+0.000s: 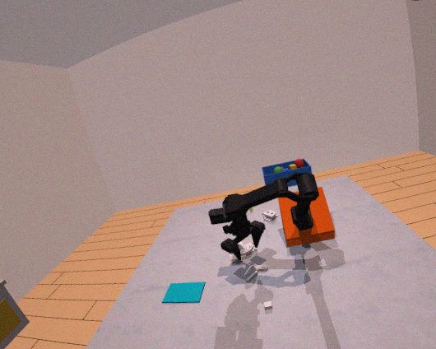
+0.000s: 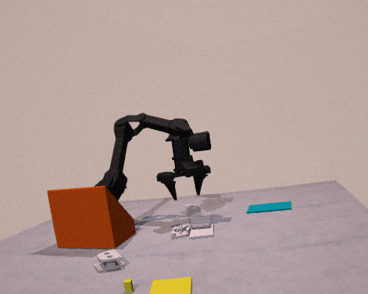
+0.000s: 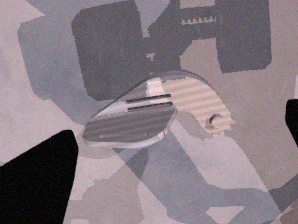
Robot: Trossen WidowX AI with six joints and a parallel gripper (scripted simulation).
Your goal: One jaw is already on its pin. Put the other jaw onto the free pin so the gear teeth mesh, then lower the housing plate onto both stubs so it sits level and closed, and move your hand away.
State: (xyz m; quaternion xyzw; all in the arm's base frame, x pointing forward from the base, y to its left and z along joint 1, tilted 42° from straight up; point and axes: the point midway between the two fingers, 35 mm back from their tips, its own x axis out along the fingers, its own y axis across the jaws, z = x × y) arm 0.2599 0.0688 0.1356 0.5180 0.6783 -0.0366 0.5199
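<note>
My gripper (image 1: pixel 248 253) (image 2: pixel 187 197) (image 3: pixel 184 125) is wide open and empty, pointing down above the table. The loose white jaw (image 1: pixel 251 272) (image 2: pixel 193 209) (image 3: pixel 132 125) lies on the table below it, between the fingertips in the wrist view. Its toothed, round-holed end points right there. The white gripper base (image 1: pixel 246 247) (image 2: pixel 201 233) stands beside the jaw, partly behind my fingers in the top view; its pins and mounted jaw are too small to make out. A white piece with two holes (image 1: pixel 270 214) (image 2: pixel 110 256), apparently the housing plate, is apart near the orange block.
An orange block (image 1: pixel 327 210) (image 2: pixel 82 218) stands by the arm's base. A blue bin (image 1: pixel 274 179) holds balls and blocks at the back. A teal mat (image 1: pixel 184 292) (image 2: pixel 270 207), a yellow mat (image 2: pixel 172 286), a yellow block (image 2: pixel 128 286) and a small white block (image 1: pixel 267 305) lie on the table.
</note>
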